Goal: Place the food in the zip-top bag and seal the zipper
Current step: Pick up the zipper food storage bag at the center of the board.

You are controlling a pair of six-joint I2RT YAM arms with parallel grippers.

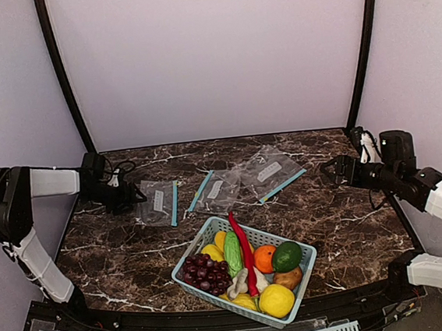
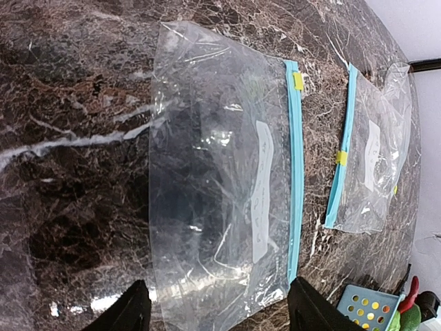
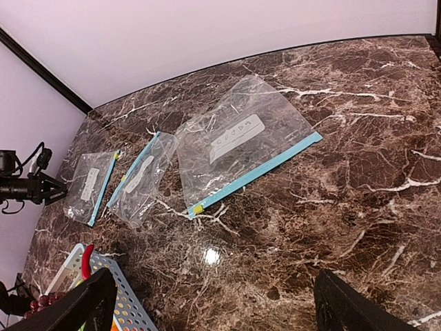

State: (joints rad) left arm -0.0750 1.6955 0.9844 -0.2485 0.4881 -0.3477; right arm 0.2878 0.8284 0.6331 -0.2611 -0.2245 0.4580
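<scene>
The orange point(image 1: 264, 258), the dark green avocado point(image 1: 286, 256) and the light green bumpy gourd point(image 1: 232, 252) lie in a light blue basket point(image 1: 191, 246) at the front. Three clear zip-top bags lie flat behind it: left point(image 1: 159, 201), middle point(image 1: 217, 189) and right point(image 1: 269, 173). My left gripper point(image 1: 134, 195) is open at the left bag's bottom edge. In the left wrist view the gripper point(image 2: 219, 314) straddles that bag point(image 2: 220, 179), whose blue zipper point(image 2: 296, 172) runs along its right side. My right gripper point(image 1: 330, 172) is open and empty, right of the bags; in its wrist view it point(image 3: 220, 307) hangs above bare marble.
The basket also holds a long red chili point(image 1: 246, 263), purple grapes point(image 1: 202, 273), a yellow lemon point(image 1: 275, 299) and other produce. Black poles and white walls close in the dark marble table. The basket's corner shows in the left wrist view point(image 2: 365, 307) and the right wrist view point(image 3: 117, 303).
</scene>
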